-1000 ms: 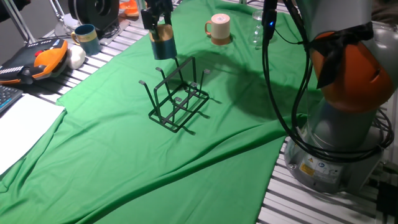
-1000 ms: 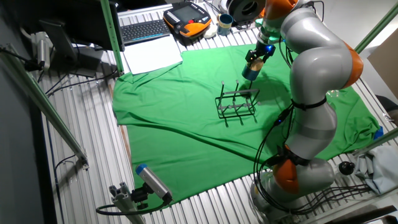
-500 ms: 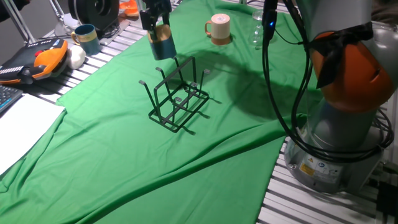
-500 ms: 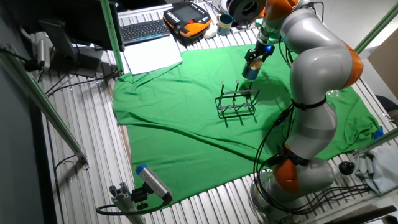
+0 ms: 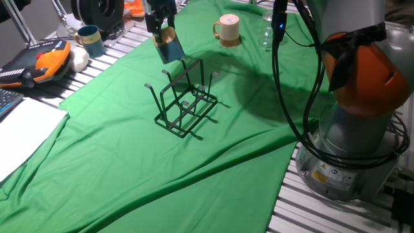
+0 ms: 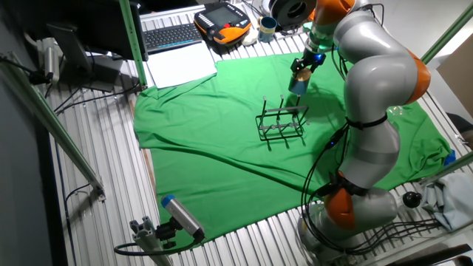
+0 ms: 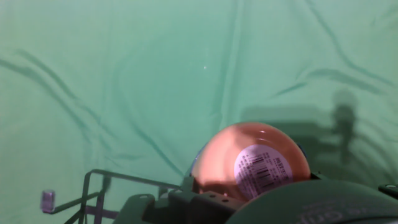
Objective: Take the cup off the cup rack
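My gripper [image 5: 162, 24] is shut on the small dark blue cup [image 5: 171, 46] with a tan end and holds it in the air, above and behind the black wire cup rack [image 5: 185, 101]. The cup is clear of the prongs and tilted. In the other fixed view the gripper [image 6: 302, 69] holds the cup [image 6: 298, 82] just beyond the rack [image 6: 281, 123]. In the hand view the cup's tan bottom with a barcode label [image 7: 253, 163] fills the lower middle, and a corner of the rack [image 7: 93, 193] shows at lower left.
A green cloth [image 5: 162, 155] covers the table. A cream handled mug [image 5: 227, 30] stands at the back, a teal mug [image 5: 90, 40] at the back left beside an orange-and-black pendant [image 5: 40, 61]. A white sheet [image 5: 22, 133] lies at left. My arm's base [image 5: 352, 129] stands at right.
The gripper has barely moved, but the cup has tilted slightly. The rack has not moved.
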Available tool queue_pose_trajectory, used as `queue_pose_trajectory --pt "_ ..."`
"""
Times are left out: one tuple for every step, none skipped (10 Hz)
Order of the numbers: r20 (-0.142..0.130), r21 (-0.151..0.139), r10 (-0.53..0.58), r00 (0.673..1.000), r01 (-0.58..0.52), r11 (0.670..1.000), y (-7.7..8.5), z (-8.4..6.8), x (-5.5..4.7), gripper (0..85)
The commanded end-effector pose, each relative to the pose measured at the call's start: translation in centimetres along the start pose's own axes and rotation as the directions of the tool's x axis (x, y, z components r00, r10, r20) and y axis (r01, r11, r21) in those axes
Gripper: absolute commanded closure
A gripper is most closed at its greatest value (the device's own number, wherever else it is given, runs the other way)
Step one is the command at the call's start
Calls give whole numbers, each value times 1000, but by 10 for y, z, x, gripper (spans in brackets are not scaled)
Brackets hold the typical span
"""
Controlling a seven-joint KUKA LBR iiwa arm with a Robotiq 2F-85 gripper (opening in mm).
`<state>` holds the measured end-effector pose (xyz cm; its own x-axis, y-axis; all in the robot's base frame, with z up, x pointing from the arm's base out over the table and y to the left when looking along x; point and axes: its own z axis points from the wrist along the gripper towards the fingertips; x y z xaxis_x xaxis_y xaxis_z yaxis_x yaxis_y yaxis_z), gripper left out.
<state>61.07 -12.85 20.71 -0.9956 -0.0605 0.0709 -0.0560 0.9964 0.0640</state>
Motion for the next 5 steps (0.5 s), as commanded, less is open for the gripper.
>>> queue_pose_trajectory --pt "0 2 0 1000 0 1000 -1 -2 -1 340" --pt "4 4 0 1000 0 1000 -1 -3 -2 340" --pt "4 5 2 1000 -2 1000 -1 -5 -3 340" --pt "3 5 4 1000 -4 1000 -1 -7 -3 340" --pt "0 3 5 1000 -5 1000 -1 -10 -4 340"
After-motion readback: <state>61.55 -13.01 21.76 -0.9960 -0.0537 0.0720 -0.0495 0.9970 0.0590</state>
